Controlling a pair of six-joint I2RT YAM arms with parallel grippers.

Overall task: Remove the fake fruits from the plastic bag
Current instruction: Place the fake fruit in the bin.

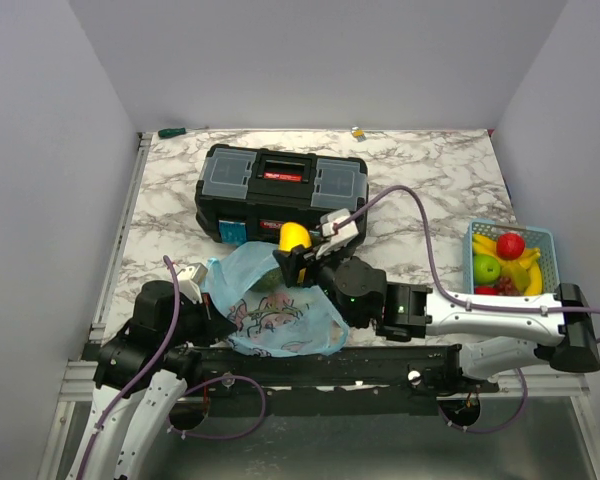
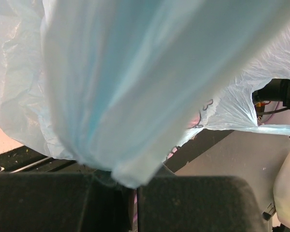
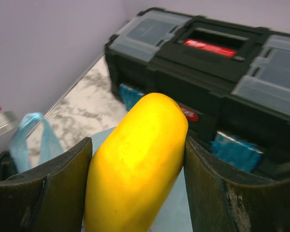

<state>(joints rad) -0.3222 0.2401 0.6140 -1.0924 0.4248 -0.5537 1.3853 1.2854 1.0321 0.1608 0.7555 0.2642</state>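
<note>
The light-blue plastic bag [image 1: 275, 310] with a pink-and-brown cartoon print lies at the table's near edge, in front of the toolbox. A green fruit [image 1: 268, 280] shows in its open mouth. My left gripper [image 1: 212, 300] is shut on the bag's left side; in the left wrist view the bag's film [image 2: 135, 92] runs down between the closed fingers [image 2: 193, 203]. My right gripper [image 1: 298, 262] is shut on a yellow fake fruit [image 1: 294, 238], held above the bag's mouth. In the right wrist view the yellow fruit [image 3: 135, 164] fills the gap between both fingers [image 3: 217, 188].
A black toolbox [image 1: 282, 190] stands just behind the bag. A light-blue mesh basket [image 1: 538, 242] at the right holds a red apple, a green apple, bananas and grapes. A green-handled tool [image 1: 170, 132] and a small yellow item [image 1: 358, 132] lie at the far edge.
</note>
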